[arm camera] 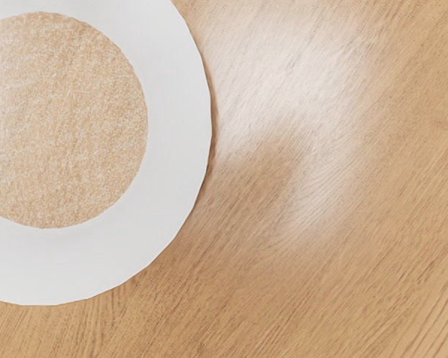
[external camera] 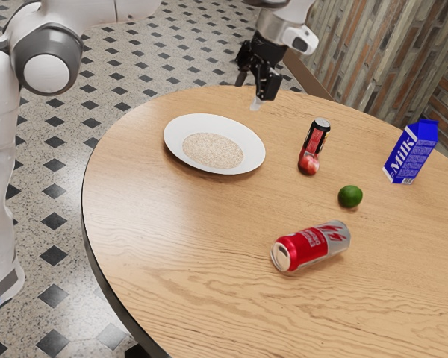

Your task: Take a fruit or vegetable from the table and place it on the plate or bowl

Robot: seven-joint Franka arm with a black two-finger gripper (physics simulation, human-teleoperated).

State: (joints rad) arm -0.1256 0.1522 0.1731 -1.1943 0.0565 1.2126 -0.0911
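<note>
The pincer [external camera: 255,95] hangs empty, fingers apart, over the counter [external camera: 209,246], with the plate [external camera: 209,123] just beside it. Farther off, the apple [external camera: 308,163] crowds a can [external camera: 316,136]. Farther still, the lime [external camera: 350,196] sits clear and is probably the easier grab.

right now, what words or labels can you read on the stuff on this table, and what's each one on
"Milk": white lettering on the side of the blue milk carton.
Red soda can lying on its side: white markings, too blurred to read.
Dark upright can: red label, too small to read.
White plate: no text.
</note>
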